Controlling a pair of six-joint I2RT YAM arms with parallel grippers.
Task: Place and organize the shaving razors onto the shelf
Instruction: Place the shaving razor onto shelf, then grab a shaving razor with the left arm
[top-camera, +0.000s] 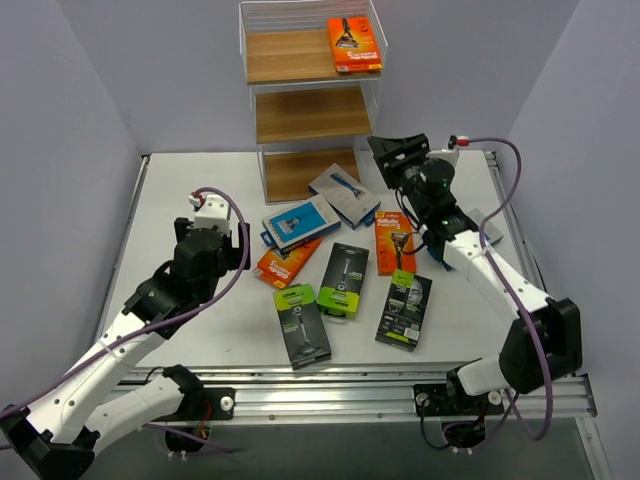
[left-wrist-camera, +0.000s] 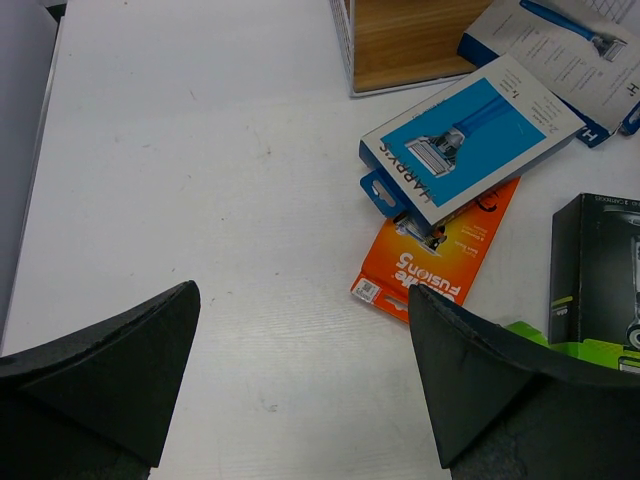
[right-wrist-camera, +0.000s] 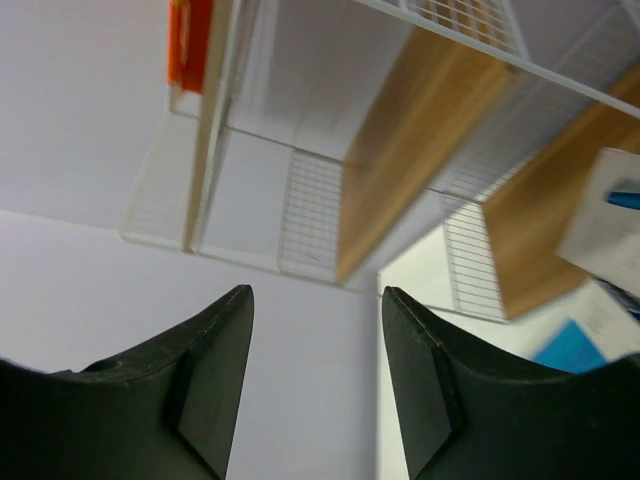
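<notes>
**Both grippers empty**

The right gripper (right-wrist-camera: 317, 300) holds its fingers parted with nothing between them, facing the shelf (top-camera: 310, 115). The left gripper (left-wrist-camera: 302, 300) gapes wide over the table (top-camera: 200, 200). One orange razor pack (top-camera: 353, 43) lies on the top tier; the other packs (top-camera: 345, 280) lie scattered before the shelf.

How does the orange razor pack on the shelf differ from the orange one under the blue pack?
The shelf pack rests on the top board of the shelf, uncovered; the table pack rests on the table, half hidden under the blue pack. Both are orange and lie flat.
</notes>
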